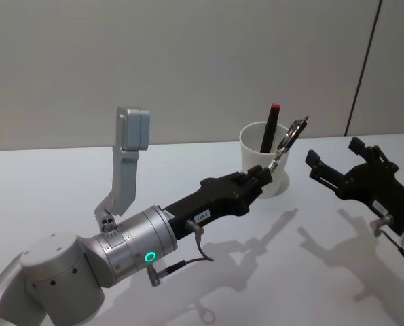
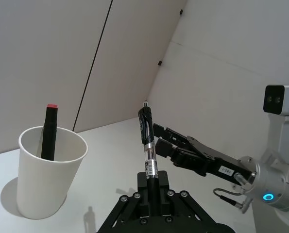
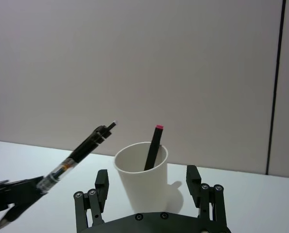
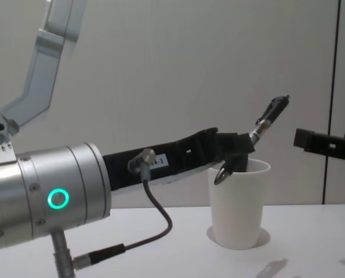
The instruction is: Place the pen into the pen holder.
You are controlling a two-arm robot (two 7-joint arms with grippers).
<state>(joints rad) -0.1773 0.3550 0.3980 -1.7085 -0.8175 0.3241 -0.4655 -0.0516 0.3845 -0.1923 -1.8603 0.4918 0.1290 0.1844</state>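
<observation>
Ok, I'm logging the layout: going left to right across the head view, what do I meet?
Wrist camera → cup → right hand. The left hand and its pen overlap the cup, so left out.

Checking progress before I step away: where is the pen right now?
The pen is clamped in the left gripper, tilted upward just beside the rim of the white paper cup, right of centre in the head view and not yet inside it.

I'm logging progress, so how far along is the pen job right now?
Grasp looks done: the left gripper is shut on the pen. In hand: pen held tilted beside the cup, not inside. Still to do: carry it over the rim and release it next to the marker. The right gripper hangs open nearby.
</observation>
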